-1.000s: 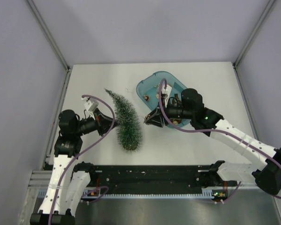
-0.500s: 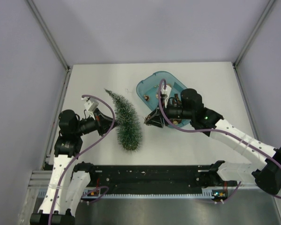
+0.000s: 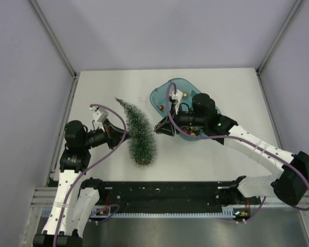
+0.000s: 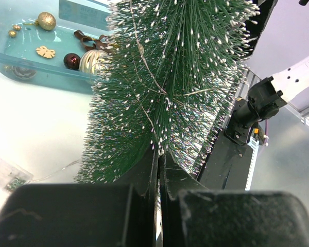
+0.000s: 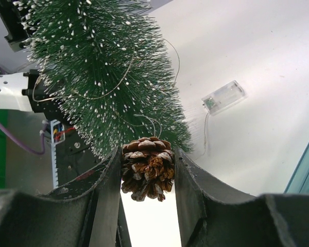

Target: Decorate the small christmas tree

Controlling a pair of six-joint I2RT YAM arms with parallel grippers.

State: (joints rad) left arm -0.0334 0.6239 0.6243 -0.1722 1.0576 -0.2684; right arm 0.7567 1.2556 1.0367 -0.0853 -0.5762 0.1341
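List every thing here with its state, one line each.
tree: thin wire strung through its bristles.
pine cone: clamped in the right tool, beside the tree.
left tool: shut, tips in the tree's bristles.
right tool: shut on the pine cone.
tray: holds loose ornaments.
battery box: lying on the table.

We logged a dark green bottle-brush christmas tree [image 3: 140, 135] with white tips, a brown scaly pinecone [image 5: 147, 167], a translucent teal plastic tray [image 3: 161, 93].

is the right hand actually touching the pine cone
Touching. The right wrist view shows the pine cone wedged between the two fingers of the right hand, with both inner finger faces pressed against its scales and no gap on either side.
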